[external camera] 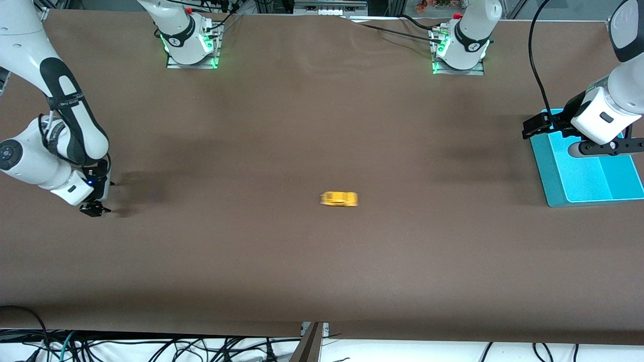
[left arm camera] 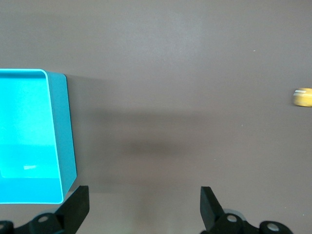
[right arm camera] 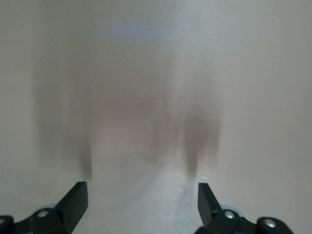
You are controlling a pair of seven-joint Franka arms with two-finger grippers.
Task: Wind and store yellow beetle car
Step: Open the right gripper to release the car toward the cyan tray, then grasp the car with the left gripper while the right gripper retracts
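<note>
The yellow beetle car (external camera: 339, 199) stands alone on the brown table near its middle, smeared along the table's length. It also shows small at the edge of the left wrist view (left arm camera: 302, 97). My left gripper (external camera: 598, 148) hangs open and empty over the teal tray (external camera: 553, 171) at the left arm's end of the table; its fingers (left arm camera: 78, 202) show wide apart over bare table beside the tray (left arm camera: 68, 136). My right gripper (external camera: 95, 208) is open and empty, low over the table at the right arm's end, well away from the car; its fingers (right arm camera: 75, 197) frame only bare table.
The teal tray holds nothing that I can see. The two arm bases (external camera: 191, 45) (external camera: 460, 50) stand along the table's edge farthest from the front camera. Cables hang past the table's nearest edge (external camera: 312, 332).
</note>
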